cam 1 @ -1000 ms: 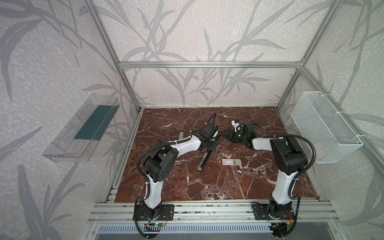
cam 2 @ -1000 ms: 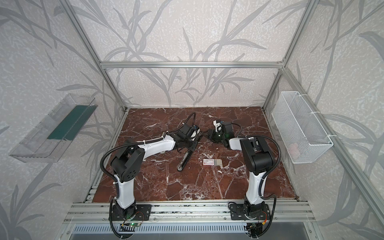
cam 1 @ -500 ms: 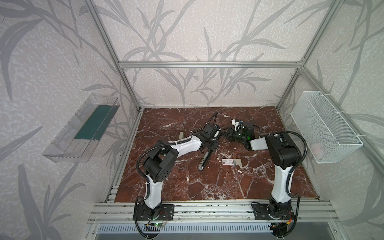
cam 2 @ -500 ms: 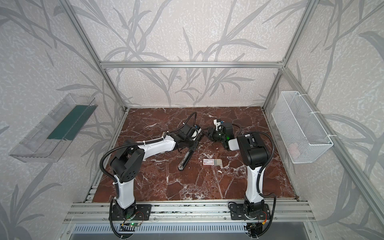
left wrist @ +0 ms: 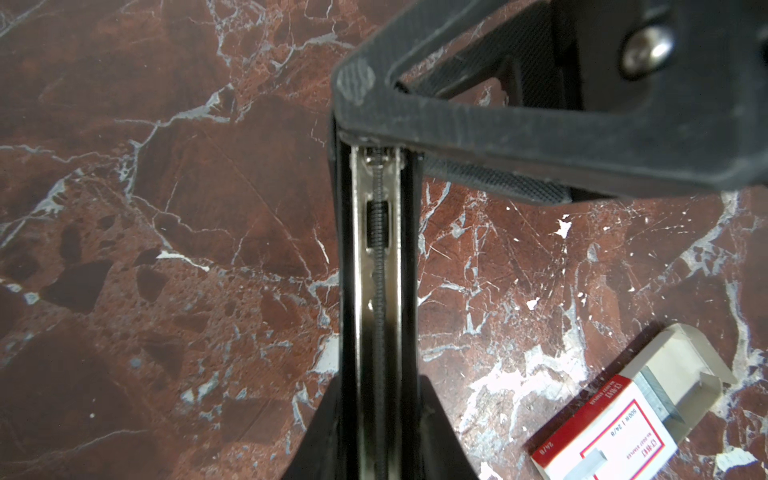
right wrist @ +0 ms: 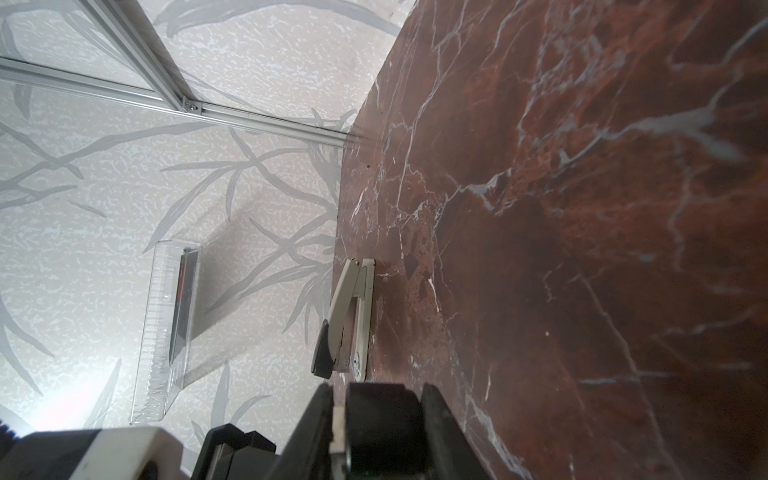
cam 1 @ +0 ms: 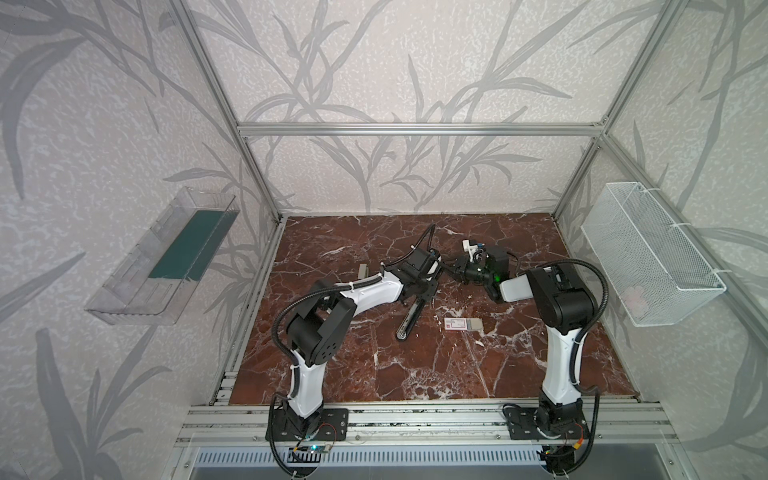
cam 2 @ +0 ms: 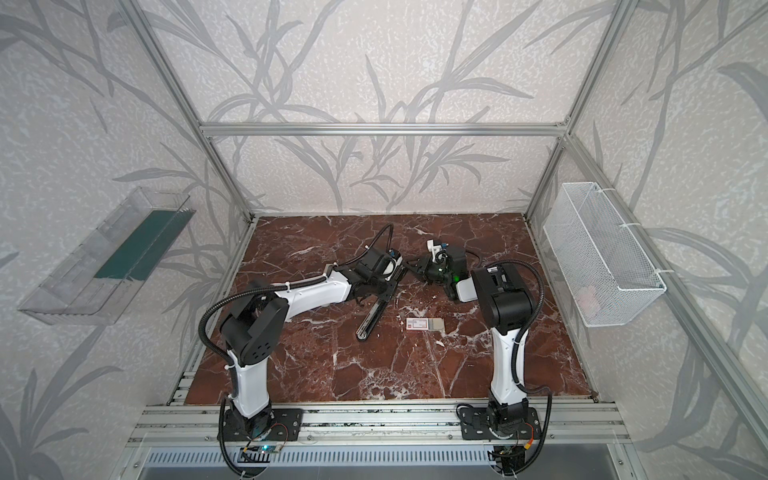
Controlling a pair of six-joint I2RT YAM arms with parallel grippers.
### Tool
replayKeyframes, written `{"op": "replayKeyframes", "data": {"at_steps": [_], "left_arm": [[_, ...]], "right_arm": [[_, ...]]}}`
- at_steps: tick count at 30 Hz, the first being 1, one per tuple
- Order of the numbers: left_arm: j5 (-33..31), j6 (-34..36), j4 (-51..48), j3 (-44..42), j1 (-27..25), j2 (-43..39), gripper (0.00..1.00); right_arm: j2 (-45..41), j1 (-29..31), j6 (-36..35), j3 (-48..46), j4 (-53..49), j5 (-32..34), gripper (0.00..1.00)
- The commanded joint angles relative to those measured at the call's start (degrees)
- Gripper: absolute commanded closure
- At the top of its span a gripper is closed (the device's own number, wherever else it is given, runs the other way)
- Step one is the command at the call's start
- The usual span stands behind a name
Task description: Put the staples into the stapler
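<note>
Clamps left gripper across black stapler near hinge, holding open magazine above marble table; meets right gripper at 2 o'clock, at what looks like the raised lid, grip there impossible to tell; leaves staples in their box, at 3 o'clock of stapler's free end; risks lid snapping down if released; risks left finger blocking channel; leaves neither gripper free for fetching.

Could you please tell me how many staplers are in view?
2. The black stapler is held opened centrally, its far end in the left gripper; the beige stapler sits near the left edge of the table. None seems hidden.
</note>
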Motion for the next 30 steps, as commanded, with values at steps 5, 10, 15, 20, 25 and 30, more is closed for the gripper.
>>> {"op": "replayKeyframes", "data": {"at_steps": [5,10,15,20,25,30], "left_arm": [[-2.69,-0.13,1.57,-0.41,-0.51,-4.22,0.65],[-4.23,-1.58,5.02,-4.96,-0.64,-8.58,0.57],[-4.79,-3.86,7.33,-12.74,-0.62,-16.2,0.56],[-5.07,-7.21,16.22,-29.42,-0.65,-28.59,0.55],[-5.22,-10.99,30.45,-46.99,-0.78,-38.24,0.5],[-6.5,-13.24,43.45,-57.09,-0.43,-39.57,0.5]], "right_arm": [[-0.09,-0.38,-1.23,-0.28,2.7,-0.37,0.73],[-0.73,-1.41,-3.15,-1.01,2.8,0.78,0.74],[-1.56,-2.75,-4.97,-1.93,4.34,1.42,0.74],[-2.57,-3.54,-8.04,-2.34,3.43,1.77,0.74],[-2.84,-3.68,-9.19,-2.13,2.99,1.66,0.74],[-3.22,-3.68,-9.23,-2.48,3.37,1.45,0.75]]}}
